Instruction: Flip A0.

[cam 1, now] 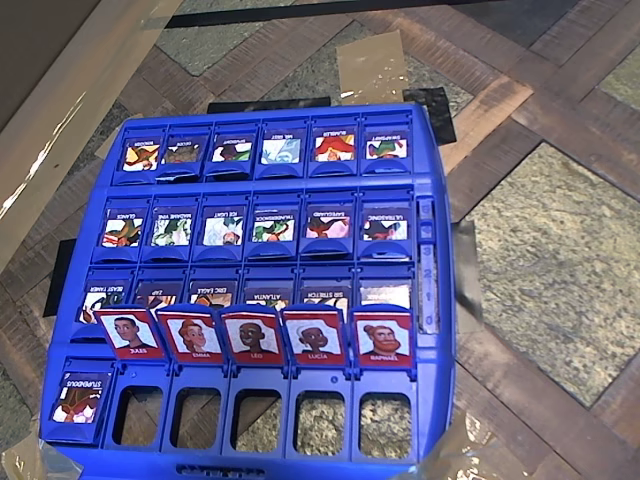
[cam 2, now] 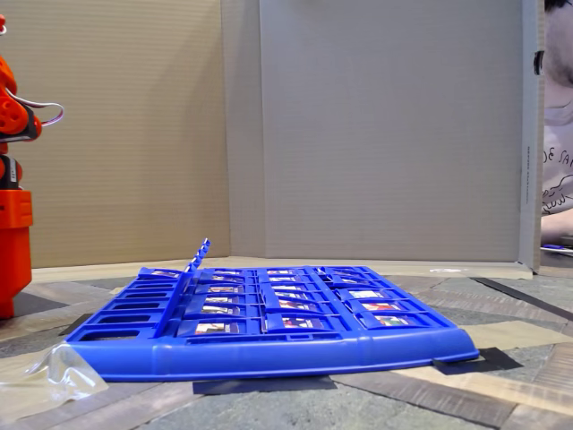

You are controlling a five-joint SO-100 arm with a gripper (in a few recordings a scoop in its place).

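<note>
Board: blue flip-tile game board (cam 1: 432, 400) lies flat on the desk (cam 1: 560, 250). Clear tape (cam 2: 54, 372) and black tape (cam 1: 432, 110) pin its edges, most likely so that a push on a tile does not slide it.
Tiles: the three upper rows in the overhead view lie face up. In the bottom row, five red-framed cards (cam 1: 255, 335) stand up on their hinges above open wells (cam 1: 258, 415).
A0: judged to be the flat tile (cam 1: 80, 397) in the board's bottom-left corner in the overhead view, the one card in its row not raised. It sits just beside the first standing card.
Basis: a digit strip (cam 1: 428, 275) on the right rim seems to number the rows, but no column letters can be read, so the choice of tile is a reading, not a certainty.
Hinge: probably on the side toward the next row up in the overhead view. A flip would then mean lifting the free edge nearest the board's rim.
Arm: orange arm (cam 2: 13, 224) at the left edge of the fixed view, well apart from the board and cut off by the frame.
Fingers: cannot tell whether they are spread or pressed together — the arm's working end is cut off.
Hard to see: in the fixed view the standing cards (cam 2: 197, 255) appear edge-on as a thin raised line, and the far corner beyond them is too small to pick out a tile. The printed names are tiny but mostly readable.
</note>
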